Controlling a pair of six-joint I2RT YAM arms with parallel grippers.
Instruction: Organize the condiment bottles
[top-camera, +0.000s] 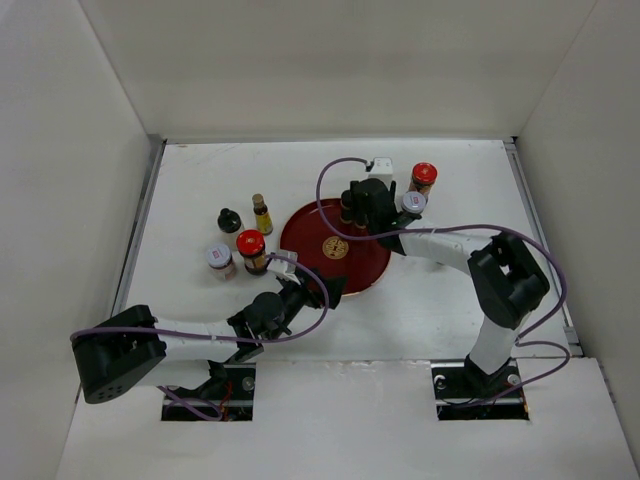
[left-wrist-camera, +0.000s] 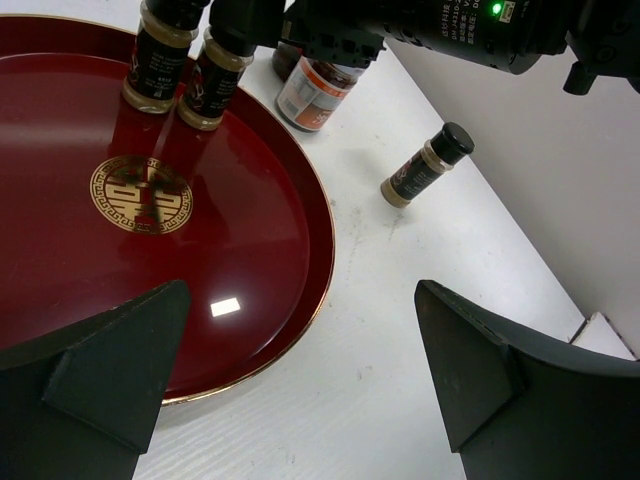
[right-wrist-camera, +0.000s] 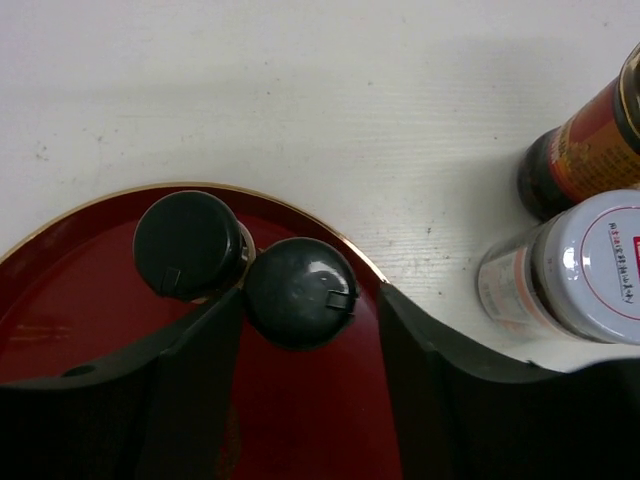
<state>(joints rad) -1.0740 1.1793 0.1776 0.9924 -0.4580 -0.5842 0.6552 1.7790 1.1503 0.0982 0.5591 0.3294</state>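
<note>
Right claw (right-wrist-camera: 311, 300) astride black-capped bottle (right-wrist-camera: 300, 290)

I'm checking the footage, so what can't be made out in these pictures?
Top view: right pincer partly covers one of the dark bottles.
Right wrist: frame edge cuts off the red-capped jar; pincer fingers hide any grip.
Left wrist: right arm hides the top of the white-lidded jar.
</note>
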